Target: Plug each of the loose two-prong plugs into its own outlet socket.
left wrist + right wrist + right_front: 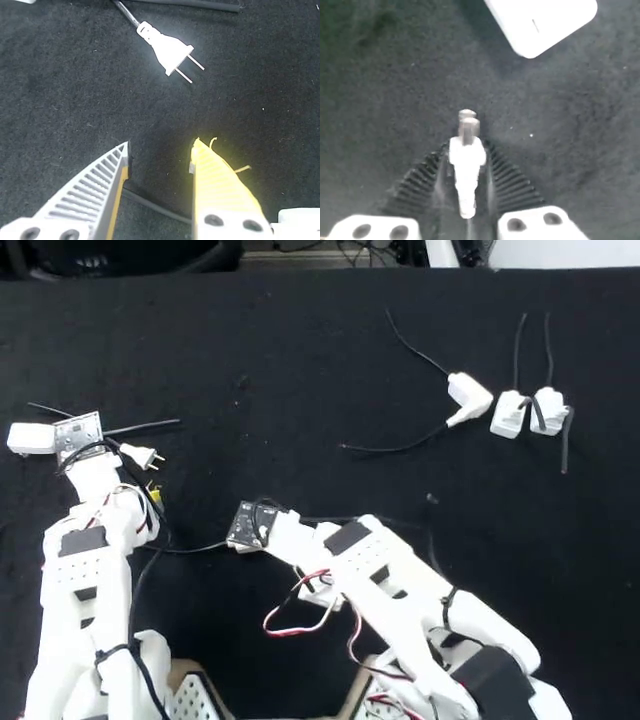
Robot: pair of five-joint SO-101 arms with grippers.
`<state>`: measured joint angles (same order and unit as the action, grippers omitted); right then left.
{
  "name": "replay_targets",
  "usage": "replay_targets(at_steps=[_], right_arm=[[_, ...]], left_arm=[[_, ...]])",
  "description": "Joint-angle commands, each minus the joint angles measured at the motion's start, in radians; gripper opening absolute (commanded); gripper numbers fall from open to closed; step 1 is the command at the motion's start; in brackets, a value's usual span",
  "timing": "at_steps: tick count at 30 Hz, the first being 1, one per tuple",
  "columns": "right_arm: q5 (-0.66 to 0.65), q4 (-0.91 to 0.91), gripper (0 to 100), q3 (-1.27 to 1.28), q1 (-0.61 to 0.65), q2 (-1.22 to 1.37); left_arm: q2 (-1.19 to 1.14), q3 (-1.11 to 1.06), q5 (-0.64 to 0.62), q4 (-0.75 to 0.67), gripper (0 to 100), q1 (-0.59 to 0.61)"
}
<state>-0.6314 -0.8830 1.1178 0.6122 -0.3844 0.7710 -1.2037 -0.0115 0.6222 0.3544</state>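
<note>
On the table (300, 360), my right gripper (466, 147) is clamped on a plug (466, 162), prongs forward, some way right of the loose plug (140, 453); my left gripper (160, 144) hangs just beside that loose plug, fingers apart and empty. Risk: the held plug sits out at the fingertips, so an off-line push at the white block (540, 22) ahead, apparently a socket, could twist the plug or shove the block away. Count: two arms, three sockets (508, 413) far right of the loose plug, two plugs.
</note>
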Motion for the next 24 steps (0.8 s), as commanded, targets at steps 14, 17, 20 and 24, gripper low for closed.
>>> replay_targets(at_steps=[14,17,20,24], right_arm=[[-0.008,-0.117,10.6,0.058,0.012,-0.229],[-0.014,-0.117,8.4,0.058,0.012,-0.231],[-0.015,-0.117,7.0,0.059,0.012,-0.231],[-0.015,-0.117,7.2,0.061,0.012,-0.231]], left_arm=[[0.021,0.01,-0.009,-0.014,20,0.01],[0.021,0.01,-0.009,-0.014,20,0.01],[0.021,0.01,-0.009,-0.014,20,0.01],[0.021,0.01,-0.009,-0.014,20,0.01]])
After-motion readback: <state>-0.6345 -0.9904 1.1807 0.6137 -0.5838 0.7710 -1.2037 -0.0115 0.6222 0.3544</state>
